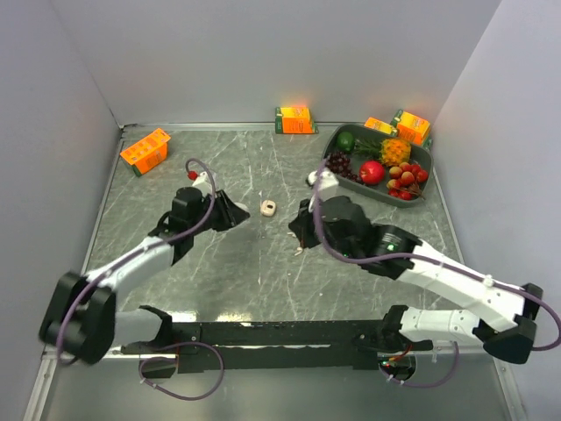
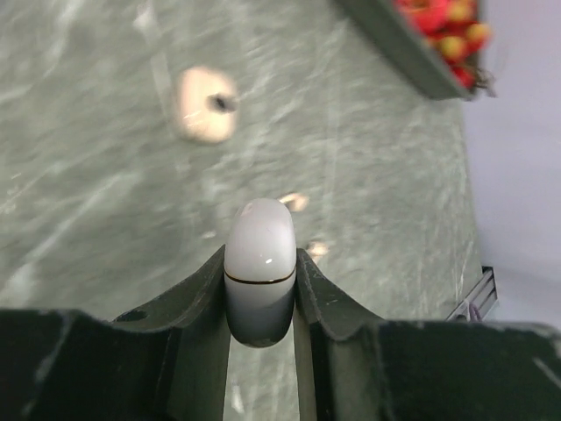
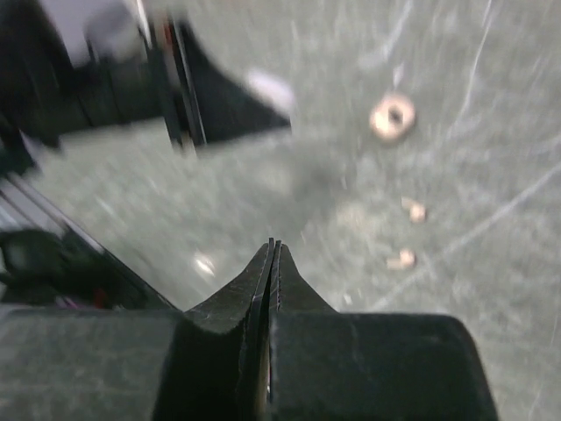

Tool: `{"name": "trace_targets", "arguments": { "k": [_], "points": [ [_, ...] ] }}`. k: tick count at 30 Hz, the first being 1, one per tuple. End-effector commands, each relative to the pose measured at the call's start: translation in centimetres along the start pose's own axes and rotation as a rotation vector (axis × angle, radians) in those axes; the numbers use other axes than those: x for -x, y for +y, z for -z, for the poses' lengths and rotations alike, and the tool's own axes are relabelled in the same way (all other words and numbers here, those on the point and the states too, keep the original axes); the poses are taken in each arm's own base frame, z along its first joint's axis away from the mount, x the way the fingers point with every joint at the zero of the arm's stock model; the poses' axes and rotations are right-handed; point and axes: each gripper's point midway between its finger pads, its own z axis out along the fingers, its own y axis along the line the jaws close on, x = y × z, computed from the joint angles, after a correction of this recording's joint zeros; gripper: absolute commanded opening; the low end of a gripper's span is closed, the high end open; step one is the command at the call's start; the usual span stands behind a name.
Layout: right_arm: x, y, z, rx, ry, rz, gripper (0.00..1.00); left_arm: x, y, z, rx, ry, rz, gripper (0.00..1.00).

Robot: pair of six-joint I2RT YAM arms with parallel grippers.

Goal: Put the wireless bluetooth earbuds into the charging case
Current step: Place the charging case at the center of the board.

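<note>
The left gripper [image 2: 260,261] was clamped on a white case [image 2: 259,232], one finger pressed to each side. The case was closed, with a thin seam running round it, and its rounded end poked out past the fingertips. The right gripper [image 3: 273,250] had its fingers pressed flat together with nothing between them.

Two earbuds [image 2: 294,202] lay loose on the table [image 2: 412,228], near each other but not touching. In the left wrist view they sat just past the tip of the white case, one at frame centre and the other a little lower and to the right. In the right wrist view they lay right of centre, above and to the right of the shut fingertips. In the top view a pale speck showed just below the right gripper near frame centre, well to the right of the left gripper, so the right arm looked the nearer of the two. The earbuds were too small and blurred to tell which way their stems pointed.

A beige case [image 2: 206,103] with a dark hollow in its top sat in the upper left of the left wrist view, beyond the earbuds. In the top view it lay between the two grippers. A tray [image 2: 394,48] of fruit filled the upper right.

By my reading, the right gripper would have to open before it could take an earbud, and the white case would need its lid up first.
</note>
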Motion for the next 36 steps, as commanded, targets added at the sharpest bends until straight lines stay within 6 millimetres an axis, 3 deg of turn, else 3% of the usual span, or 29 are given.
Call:
{"name": "trace_targets", "arguments": {
  "k": [1,3,4,6,7,9,11,14,25,31,36],
  "points": [
    [-2.2,0.2,-0.8,0.041,0.056,-0.037,0.0,0.6,1.4,-1.7,-0.088,0.13,0.208,0.01],
    [-2.7,0.5,-1.1,0.062,0.066,-0.042,0.0,0.2,3.4,-3.4,-0.066,0.17,0.248,0.01],
    [-3.1,0.2,-1.2,0.059,0.072,-0.042,0.0,1.3,3.7,-3.9,-0.074,0.162,0.25,0.01],
    [-3.2,0.4,-1.3,0.072,0.071,-0.047,0.0,1.2,5.1,-5.3,-0.063,0.183,0.264,0.01],
    [-3.5,0.3,-1.4,0.072,0.074,-0.045,0.0,2.2,4.7,-5.9,-0.079,0.174,0.252,0.01],
    [-3.5,0.3,-1.4,0.08,0.074,-0.048,0.0,1.9,5.8,-7.2,-0.063,0.207,0.26,0.01],
    [-3.8,0.1,-1.6,0.079,0.079,-0.047,0.0,2.8,6.3,-8.1,-0.047,0.212,0.252,0.01],
    [-4.0,0.0,-1.6,0.084,0.086,-0.048,0.0,2.5,9.1,-9.4,0.006,0.243,0.281,0.02],
    [-3.6,-0.2,-1.6,0.092,0.087,-0.058,0.0,1.5,13.7,-9.9,0.069,0.291,0.373,0.09],
    [-3.4,0.2,-1.7,0.105,0.09,-0.065,0.04,-0.2,14.6,-9.3,0.098,0.338,0.436,0.3],
    [-3.6,0.2,-1.7,0.105,0.097,-0.072,0.08,-2.3,15.6,-8.0,0.15,0.388,0.468,0.36]
  ]
}}
